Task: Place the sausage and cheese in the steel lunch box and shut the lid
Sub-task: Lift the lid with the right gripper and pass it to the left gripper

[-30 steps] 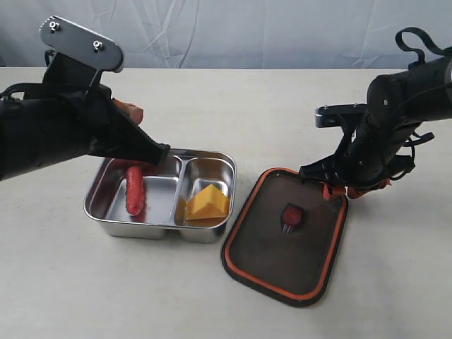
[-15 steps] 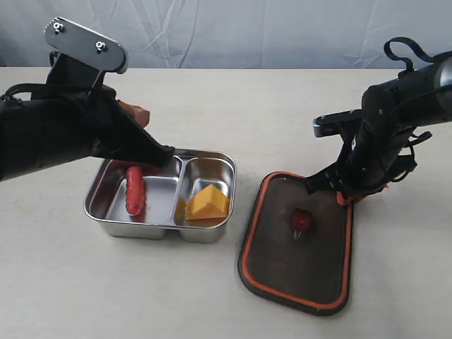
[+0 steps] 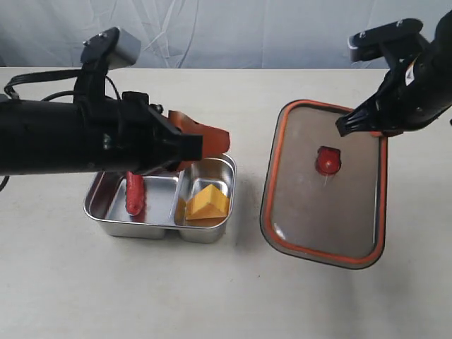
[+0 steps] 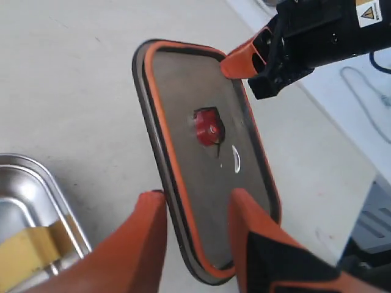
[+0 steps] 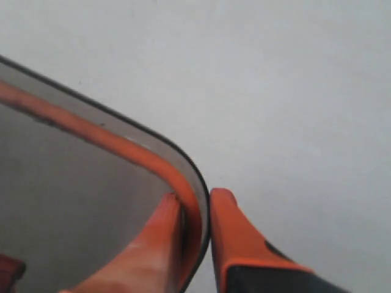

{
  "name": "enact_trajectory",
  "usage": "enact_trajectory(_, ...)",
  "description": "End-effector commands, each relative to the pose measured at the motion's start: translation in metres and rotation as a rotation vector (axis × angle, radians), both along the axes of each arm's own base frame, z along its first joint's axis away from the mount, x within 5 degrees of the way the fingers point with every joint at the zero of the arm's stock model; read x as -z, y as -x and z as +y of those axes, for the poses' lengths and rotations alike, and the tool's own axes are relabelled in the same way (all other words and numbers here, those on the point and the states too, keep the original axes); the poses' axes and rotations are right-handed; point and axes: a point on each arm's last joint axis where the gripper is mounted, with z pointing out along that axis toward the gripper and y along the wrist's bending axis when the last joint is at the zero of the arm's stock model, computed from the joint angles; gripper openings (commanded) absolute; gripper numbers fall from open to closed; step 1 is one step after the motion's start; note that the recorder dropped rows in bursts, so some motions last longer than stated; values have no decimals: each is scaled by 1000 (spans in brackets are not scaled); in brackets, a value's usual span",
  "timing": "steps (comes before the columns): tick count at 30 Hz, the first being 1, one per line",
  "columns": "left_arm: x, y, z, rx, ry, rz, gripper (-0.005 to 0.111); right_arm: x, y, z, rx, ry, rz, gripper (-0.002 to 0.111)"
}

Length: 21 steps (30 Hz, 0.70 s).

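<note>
The steel lunch box [image 3: 106,212] sits on the table with the dark-red sausage [image 3: 134,195] in its larger compartment and the yellow cheese [image 3: 207,202] wedge in the smaller one. The lid [image 3: 318,205] hangs tilted above the table to the box's right, its orange seal rim and red centre valve [image 3: 327,161] facing the camera. My right gripper [image 3: 351,126] is shut on the lid's far corner, its fingers pinching the rim [image 5: 195,198]. My left gripper [image 3: 212,138] reaches over the box's back edge, open [image 4: 195,204] and empty, pointing at the lid [image 4: 183,110] without touching it.
The pale tabletop [image 3: 226,304] spreads around the box. A wrinkled grey cloth backdrop [image 3: 233,28] closes off the far side. My long black left arm [image 3: 63,141] stretches over the box's back left.
The right gripper has lifted the lid off the table and tipped it up. The left arm has swung rightward over the box toward the lid.
</note>
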Motion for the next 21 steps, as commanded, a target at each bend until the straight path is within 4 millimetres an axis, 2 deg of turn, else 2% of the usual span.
enact_trajectory(1, -3, -2, 12, 47, 67, 77, 35, -30, 13, -5, 15, -72, -74, -1)
enact_trajectory(6, -9, 2, 23, 177, 160, 161, 35, -48, 26, -4, -18, -143, -102, -1)
enact_trajectory(12, -7, 4, 31, 223, 143, 202, 35, -53, 34, 3, -89, -216, -79, -1)
enact_trajectory(18, -6, 5, 31, 227, 135, 204, 54, -53, 38, 6, -131, -236, -47, -1)
enact_trajectory(21, -4, 2, 31, 205, 133, 230, 57, -54, 43, 13, -160, -236, -41, -1)
